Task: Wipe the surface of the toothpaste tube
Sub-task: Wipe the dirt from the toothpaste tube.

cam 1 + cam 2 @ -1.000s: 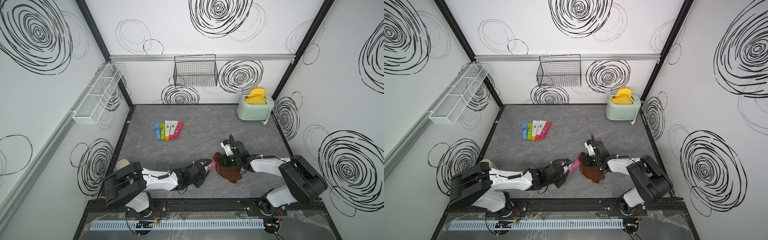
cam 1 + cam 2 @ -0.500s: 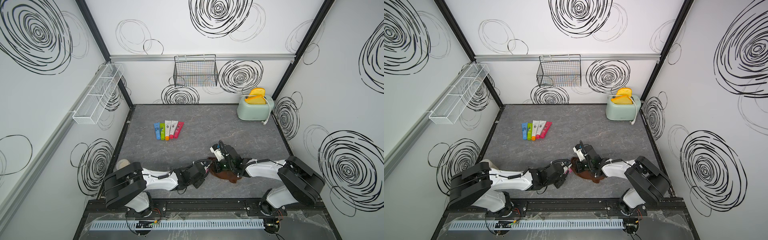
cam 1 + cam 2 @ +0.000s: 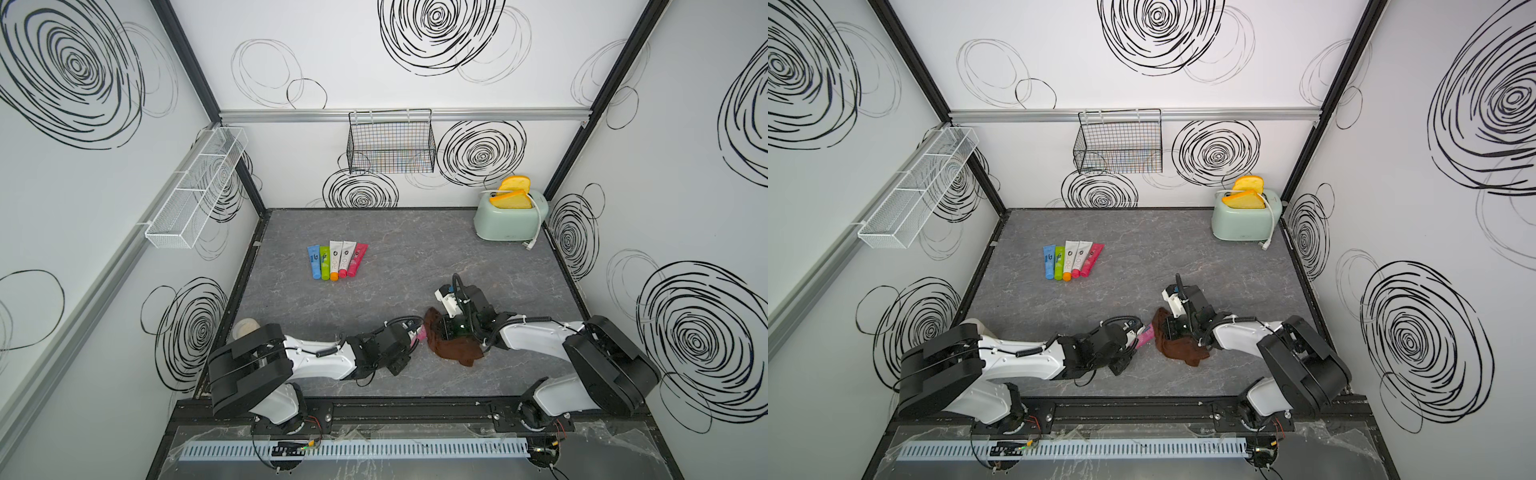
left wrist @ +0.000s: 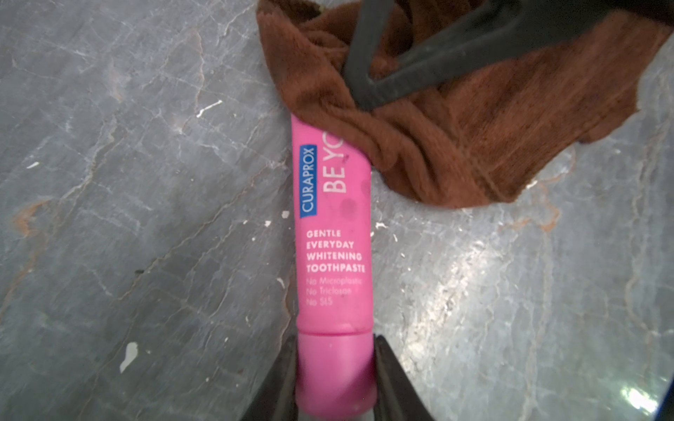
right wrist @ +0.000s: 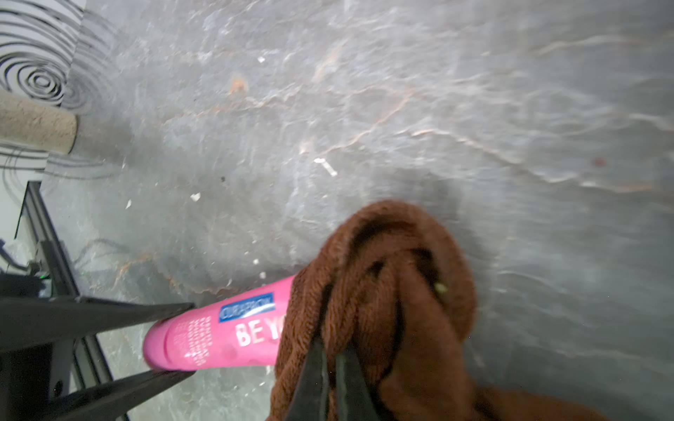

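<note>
The left tool, part-closed, clamps the cap of the pink plastic toothpaste tube, which lies on the grey counter ahead of it. The right tool, pinched tight on a brown terry cloth, rests it over the tube's far end. Mid-wipe, I reckon; next, drag it away from the cap.

Bright even light; wrist views blurry w/ glare.
</note>
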Action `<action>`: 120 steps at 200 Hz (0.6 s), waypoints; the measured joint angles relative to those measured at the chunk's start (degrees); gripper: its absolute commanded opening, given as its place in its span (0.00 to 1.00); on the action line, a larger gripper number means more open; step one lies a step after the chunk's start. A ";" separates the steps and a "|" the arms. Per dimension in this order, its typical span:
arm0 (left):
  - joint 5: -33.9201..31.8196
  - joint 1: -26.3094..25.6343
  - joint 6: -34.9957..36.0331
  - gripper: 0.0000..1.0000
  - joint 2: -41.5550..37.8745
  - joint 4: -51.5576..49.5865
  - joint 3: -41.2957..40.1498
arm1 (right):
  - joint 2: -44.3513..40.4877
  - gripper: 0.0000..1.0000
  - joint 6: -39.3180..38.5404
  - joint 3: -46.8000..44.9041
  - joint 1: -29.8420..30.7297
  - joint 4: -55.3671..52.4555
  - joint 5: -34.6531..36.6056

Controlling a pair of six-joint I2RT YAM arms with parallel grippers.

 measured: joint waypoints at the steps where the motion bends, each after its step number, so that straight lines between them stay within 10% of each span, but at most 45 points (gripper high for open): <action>1: 0.00 0.00 0.00 0.00 0.00 0.00 0.00 | -0.02 0.00 0.00 -0.04 0.13 0.02 -0.02; 61: 0.28 0.15 0.17 0.00 0.00 -0.74 0.00 | -0.70 0.00 3.19 -0.87 6.93 1.70 -1.62; 103: 0.28 0.26 0.17 0.00 0.00 0.31 0.00 | -0.68 0.00 -0.31 -0.48 -6.58 -2.47 -0.63; 120: 0.37 0.31 0.15 0.22 0.00 0.37 0.00 | -0.44 0.00 -1.66 0.87 -11.39 -4.39 1.88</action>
